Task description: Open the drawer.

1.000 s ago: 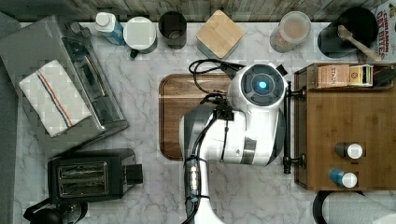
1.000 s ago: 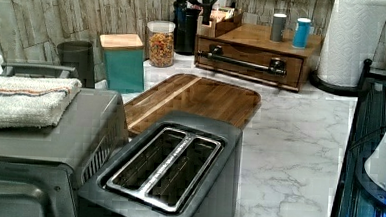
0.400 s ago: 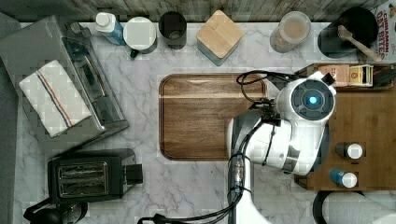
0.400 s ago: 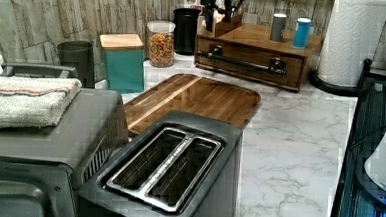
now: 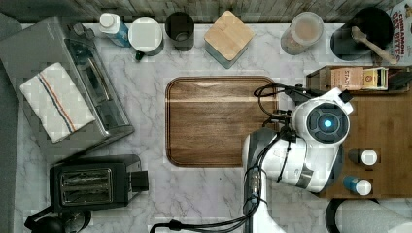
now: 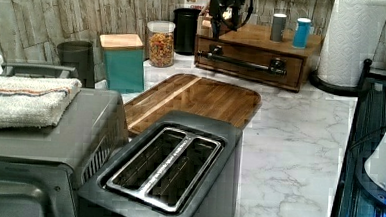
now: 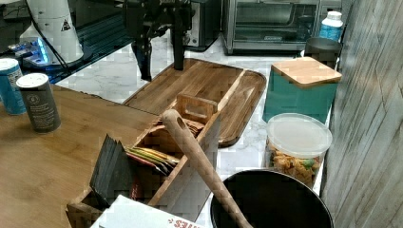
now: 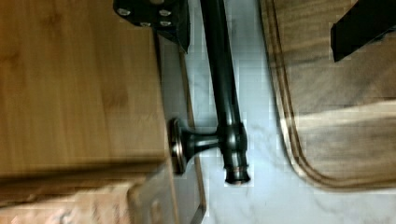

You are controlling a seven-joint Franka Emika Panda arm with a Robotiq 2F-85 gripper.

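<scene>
The drawer (image 6: 249,67) sits shut in the front of the bamboo box (image 5: 384,126), with its black bar handle (image 6: 243,64) across it. In the wrist view the handle (image 8: 220,79) and one post (image 8: 198,140) run between my open fingers: one finger (image 8: 156,16) is over the box top, the other (image 8: 359,28) over the wooden tray. My gripper (image 7: 161,71) hangs well above the handle's end, touching nothing; in the left view the gripper (image 6: 223,25) is over the handle's left post. In the top view the arm (image 5: 320,124) hides the handle.
The dark wooden tray (image 5: 218,121) lies right beside the handle. Two shakers (image 5: 364,156) and a tea-bag rack (image 5: 359,77) stand on the box. A teal canister (image 5: 228,39), cereal jar (image 5: 303,31), black pot (image 5: 362,31), toaster (image 5: 92,182) and toaster oven (image 5: 63,87) ring the counter.
The arm has swung to the top view's right, from over the tray to over the box's front edge. In the left view the gripper has come to hang above the handle.
</scene>
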